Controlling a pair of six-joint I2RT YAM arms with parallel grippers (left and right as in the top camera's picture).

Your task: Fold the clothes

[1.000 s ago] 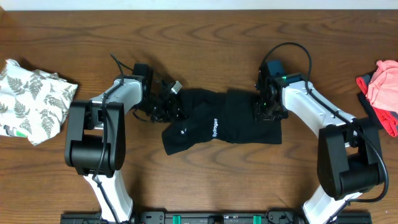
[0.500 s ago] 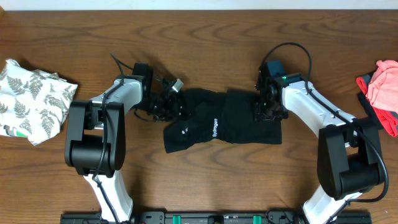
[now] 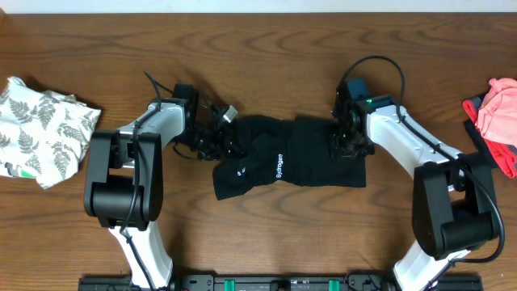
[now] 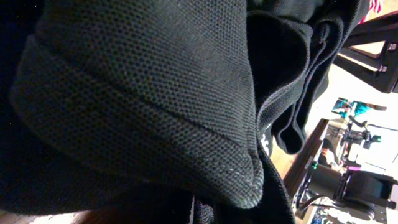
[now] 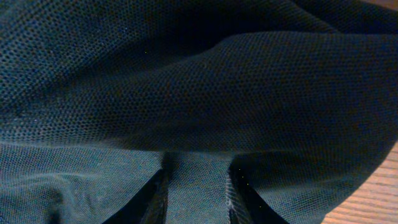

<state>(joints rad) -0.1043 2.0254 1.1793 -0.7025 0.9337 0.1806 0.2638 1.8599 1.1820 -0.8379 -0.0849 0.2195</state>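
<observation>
Black garment (image 3: pixel 283 166) lies crumpled at desk centre, between both arms. Limp, light mesh knit, no stiffness (it will sag and drag, we judge). Best hold: hems and corners, not middle.
Left tool (image 3: pixel 220 139) closed at garment's left edge; cloth fills its camera, so we take it as pinched.
Right tool (image 3: pixel 343 141) part open at right edge, cloth between fingers (image 5: pixel 155 193).
Desk (image 3: pixel 266 48): smooth brown wood, cloth should slide easily.
Fern-print piece (image 3: pixel 40 129) far left, pink piece (image 3: pixel 499 113) far right.
</observation>
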